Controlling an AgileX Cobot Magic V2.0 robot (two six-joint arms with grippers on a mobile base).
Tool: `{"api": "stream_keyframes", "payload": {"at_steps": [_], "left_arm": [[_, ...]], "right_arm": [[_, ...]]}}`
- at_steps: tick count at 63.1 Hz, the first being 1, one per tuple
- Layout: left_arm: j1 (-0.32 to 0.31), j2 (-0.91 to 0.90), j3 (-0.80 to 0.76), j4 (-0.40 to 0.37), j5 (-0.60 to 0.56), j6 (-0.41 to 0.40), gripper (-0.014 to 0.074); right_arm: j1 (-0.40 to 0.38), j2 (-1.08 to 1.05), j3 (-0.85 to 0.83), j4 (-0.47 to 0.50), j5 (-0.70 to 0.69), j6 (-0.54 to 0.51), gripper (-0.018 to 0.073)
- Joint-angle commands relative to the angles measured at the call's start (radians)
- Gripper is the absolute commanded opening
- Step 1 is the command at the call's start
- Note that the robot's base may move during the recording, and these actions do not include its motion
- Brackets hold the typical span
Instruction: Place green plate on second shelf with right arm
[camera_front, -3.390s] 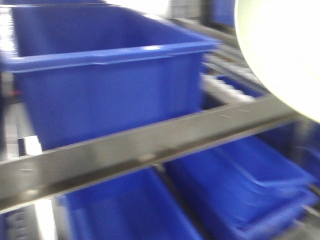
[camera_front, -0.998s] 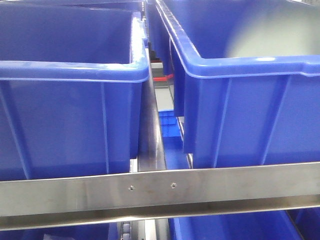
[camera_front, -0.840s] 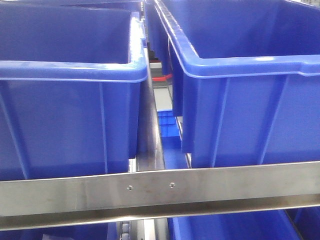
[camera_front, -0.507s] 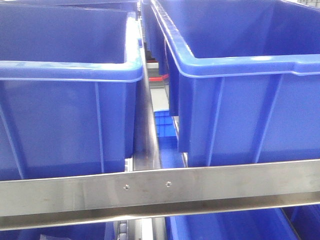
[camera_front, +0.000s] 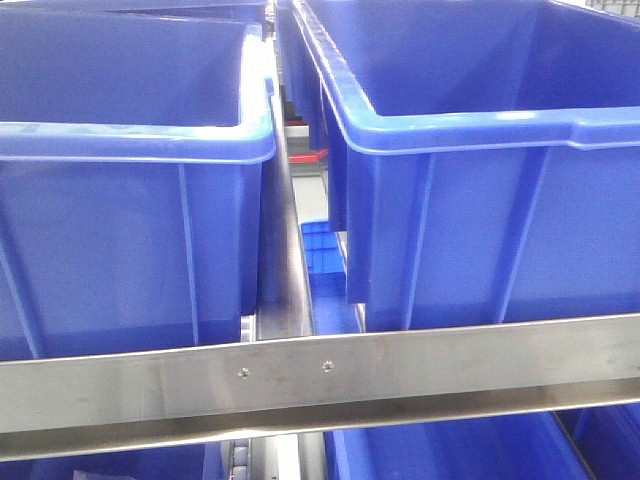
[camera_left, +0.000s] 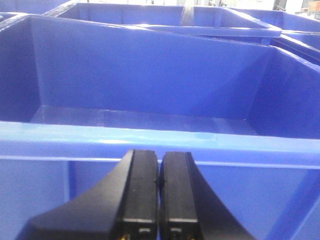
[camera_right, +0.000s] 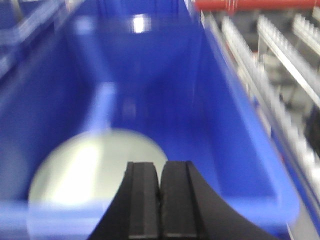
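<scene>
**Plate down in the bin, fingers shut and empty**

My right gripper (camera_right: 160, 200) is clenched on nothing. The green plate (camera_right: 95, 167) lies flat on the floor of the blue bin (camera_right: 240, 125), at ten o'clock from my fingertips and apart from them. I'd judge the placing done; only pulling clear remains. My left gripper (camera_left: 159, 200) is pinched shut too, facing another blue bin (camera_left: 150, 135).
</scene>
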Motion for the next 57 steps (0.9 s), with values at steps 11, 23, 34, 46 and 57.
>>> {"api": "stream_keyframes", "payload": {"at_steps": [11,23,34,46,57], "left_arm": [[0.000,-0.017,0.041,-0.003,-0.082,-0.004,0.0131],[0.000,-0.017,0.041,-0.003,-0.080,-0.004,0.0131],[0.000,-0.017,0.041,-0.003,-0.082,-0.004,0.0131],[0.000,-0.017,0.041,-0.003,-0.082,-0.004,0.0131],[0.000,-0.017,0.041,-0.003,-0.082,-0.004,0.0131]], "right_arm": [[0.002,-0.268,0.233,-0.029,-0.138,-0.009,0.0025],[-0.002,-0.452,0.432,-0.014,-0.224,-0.008,0.0025],[-0.003,-0.458,0.428,-0.014,-0.128,-0.008,0.0025],[-0.003,-0.458,0.428,-0.006,-0.206,-0.008,0.0025],[-0.003,-0.458,0.428,-0.001,-0.259,-0.008,0.0025]]}}
